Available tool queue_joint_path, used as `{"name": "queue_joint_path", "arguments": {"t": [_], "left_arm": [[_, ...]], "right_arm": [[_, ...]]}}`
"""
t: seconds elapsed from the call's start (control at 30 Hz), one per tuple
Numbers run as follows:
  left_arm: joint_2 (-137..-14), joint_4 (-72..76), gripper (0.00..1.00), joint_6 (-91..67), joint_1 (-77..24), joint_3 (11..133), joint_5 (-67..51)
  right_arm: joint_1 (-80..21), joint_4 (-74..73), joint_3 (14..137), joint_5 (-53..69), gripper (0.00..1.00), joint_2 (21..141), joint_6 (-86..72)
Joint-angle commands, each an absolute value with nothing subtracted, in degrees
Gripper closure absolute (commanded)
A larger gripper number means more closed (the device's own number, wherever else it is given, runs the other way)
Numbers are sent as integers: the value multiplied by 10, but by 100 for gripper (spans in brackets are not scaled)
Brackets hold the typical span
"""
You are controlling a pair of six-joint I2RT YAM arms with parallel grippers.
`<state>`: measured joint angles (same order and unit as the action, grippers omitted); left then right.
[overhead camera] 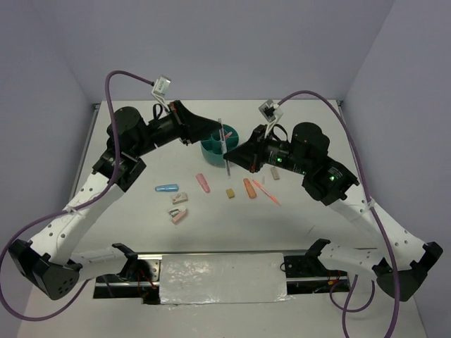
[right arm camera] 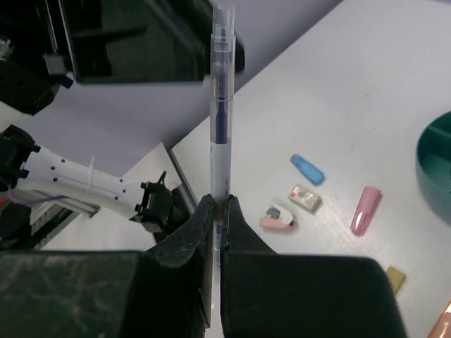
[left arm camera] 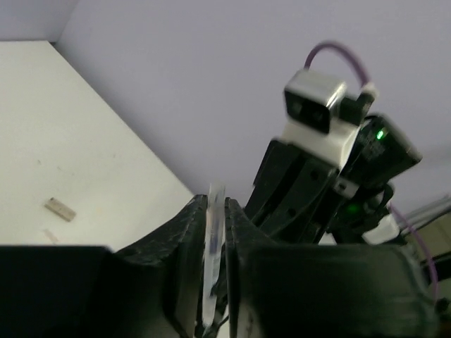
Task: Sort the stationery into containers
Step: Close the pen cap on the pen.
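White table (overhead camera: 317, 225), plain lavender walls on three sides. We see both arms meeting over the teal tub (overhead camera: 208, 149) at the far middle of the table. They share one clear pen (right arm camera: 220, 105) with a dark refill. The right tool (right arm camera: 217, 208) is clenched on the pen's lower barrel, and the rest sticks up toward the other arm. The left tool (left arm camera: 216, 211) has the other end between its fingers. That view is blurred, but the fingers are opening, so we call it letting go of the pen. We read this as a handover or regrip, probably to get the pen pointing down into a compartment. In the top view the pen crosses above the tub's right rim, off the table and not yet inside. One pink piece (overhead camera: 227, 134) already sits in the tub. Loose on the table nearer the arm bases are a blue capsule (overhead camera: 167, 188), pink capsule (overhead camera: 204, 184), tan block (overhead camera: 230, 192), orange capsule (overhead camera: 249, 188), pink pen (overhead camera: 266, 191), grey block (overhead camera: 180, 198) and pink-white block (overhead camera: 178, 215). Most of the sorting remains. One risk we see is the two tools pulling against each other and snapping or flicking the pen.
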<state>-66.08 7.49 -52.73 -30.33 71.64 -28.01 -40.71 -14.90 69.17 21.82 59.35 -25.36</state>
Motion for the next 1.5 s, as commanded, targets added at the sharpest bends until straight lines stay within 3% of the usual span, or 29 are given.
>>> {"name": "queue_joint_path", "arguments": {"t": [0.0,0.07,0.13,0.37,0.4,0.43,0.47,0.6,0.7,0.77,0.8,0.9,1.03,1.13,1.17,1.23,1.27,1.3,1.37,1.4,1.47], "left_arm": [[-661,45,65,-511,-309,752,-333],[-664,37,54,-504,-309,765,-326],[-667,31,49,-497,-309,783,-323],[-680,52,56,-504,-309,797,-313],[-682,58,58,-510,-308,795,-316],[-685,66,70,-513,-308,792,-320],[-687,75,73,-516,-308,791,-323],[-700,94,71,-531,-309,786,-348],[-701,115,95,-540,-309,776,-366],[-698,123,100,-541,-309,772,-373],[-693,127,100,-542,-309,769,-374],[-684,155,100,-553,-309,757,-371],[-672,158,100,-554,-309,757,-362],[-668,146,100,-546,-309,761,-358],[-666,142,100,-544,-309,762,-356],[-664,126,100,-530,-308,770,-350],[-664,119,94,-525,-309,773,-348],[-666,113,72,-521,-309,776,-346],[-669,88,50,-505,-309,789,-347],[-675,74,34,-497,-309,797,-342],[-681,39,23,-475,-307,821,-332]], "right_arm": [[-393,-90,756,218,100,601,-203],[-396,-83,760,244,100,613,-211],[-402,-76,752,257,100,613,-221],[-405,-66,726,272,100,604,-240],[-406,-66,723,273,100,602,-240],[-406,-65,722,274,100,600,-241],[-405,-65,718,276,100,598,-241],[-405,-69,721,274,100,596,-243],[-405,-75,731,274,100,600,-243],[-405,-74,734,275,100,605,-248],[-403,-66,734,278,96,606,-251],[-403,-46,726,294,67,620,-267],[-403,-5,728,318,64,643,-297],[-403,-2,736,320,81,650,-298],[-403,-3,737,319,94,652,-297],[-403,-4,737,317,100,650,-298],[-403,-3,736,317,100,650,-299],[-403,-3,735,317,100,649,-299],[-403,-3,734,316,100,646,-295],[-403,-6,734,316,100,645,-294],[-403,-9,735,318,100,645,-292]]}}
